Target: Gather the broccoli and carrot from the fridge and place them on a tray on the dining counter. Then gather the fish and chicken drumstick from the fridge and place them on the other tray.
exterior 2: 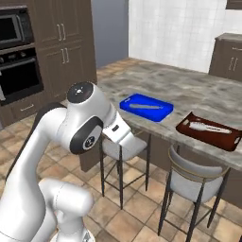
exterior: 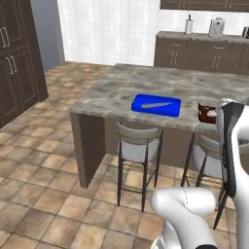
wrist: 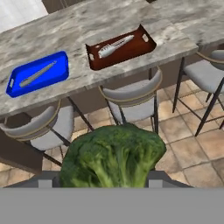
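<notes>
Hand view looks down on a long grey marbled surface (wrist: 78, 30) with a tiled floor beneath it. Two trays rest on it, side by side but apart: a blue tray (wrist: 15, 83) and a dark red tray (wrist: 144, 48), each with a pale elongated item lying inside that is too blurred to name. Three stools (wrist: 131, 94) with grey seats stand along the near edge of the surface, the outer two cut off by the frame.

Close to the camera, the broccoli (wrist: 111, 155) sits between the tips of the end effector (wrist: 99, 181); the finger tips themselves are visible at either side of the florets.

From the left base view, the room has dark cabinets (exterior: 14, 58) on the left, a white tiled wall and a further dark counter at the back carrying a few small objects too small to identify. The right base view adds a built-in oven (exterior 2: 19, 71) in the cabinet wall.
</notes>
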